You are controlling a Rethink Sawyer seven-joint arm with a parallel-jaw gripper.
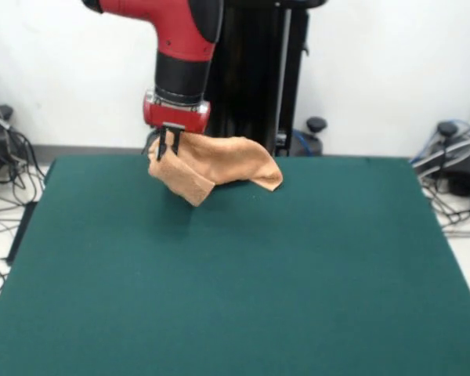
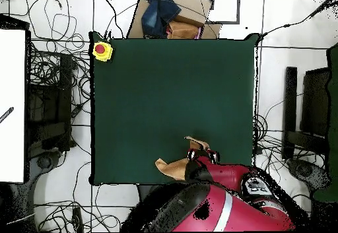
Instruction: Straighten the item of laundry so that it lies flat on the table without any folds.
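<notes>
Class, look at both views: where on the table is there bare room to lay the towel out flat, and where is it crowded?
Nearly all of the green table is bare: the whole stretch from the bunched towel to the opposite edge, side to side. It is crowded only at the robot's edge, where the gripper holds the towel lifted. In the overhead view, a yellow box with a red button takes one far corner.

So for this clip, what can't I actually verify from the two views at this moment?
- Overhead view: most of the towel is hidden under the red arm; only two bits stick out.
- Front view: the gripper tips sit against the towel, too small to confirm the grip.
- Whether the towel has stripes or a tag: none show, but bunched cloth could hide them in both views.
- Whether the hanging end touches the table: unclear.
</notes>
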